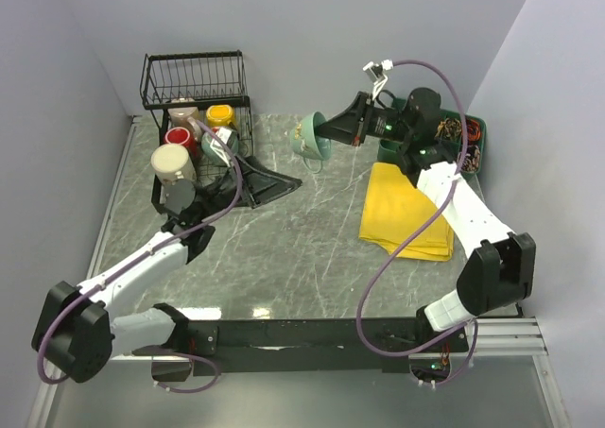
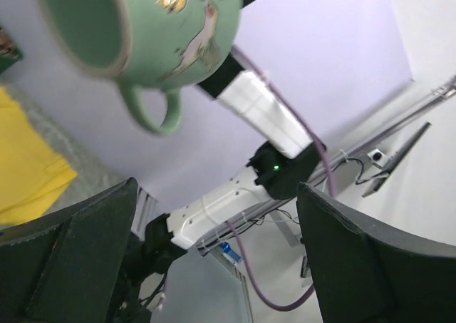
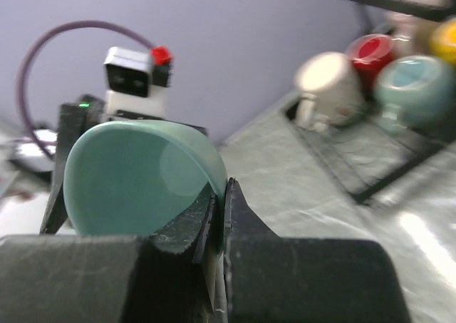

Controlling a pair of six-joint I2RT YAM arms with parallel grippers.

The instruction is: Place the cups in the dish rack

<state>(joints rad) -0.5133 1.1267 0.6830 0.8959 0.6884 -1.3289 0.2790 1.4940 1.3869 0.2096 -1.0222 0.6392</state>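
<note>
My right gripper (image 1: 333, 128) is shut on the rim of a teal mug (image 1: 310, 135) and holds it in the air right of the dish rack (image 1: 194, 78). In the right wrist view the fingers (image 3: 246, 223) pinch the mug's wall (image 3: 135, 173). The rack holds a beige mug (image 1: 184, 114), a yellow mug (image 1: 219, 116), a red mug (image 1: 180, 140), a second teal mug (image 1: 219, 146) and a cream mug (image 1: 173, 162). My left gripper (image 1: 248, 184) is open and empty by the rack's front right corner. It faces the held mug (image 2: 178, 31).
A folded yellow cloth (image 1: 406, 211) lies at the right. A green compartment tray (image 1: 465, 143) stands behind the right arm. The rack's mugs show at the right wrist view's upper right (image 3: 413, 80). Walls close in at back and both sides.
</note>
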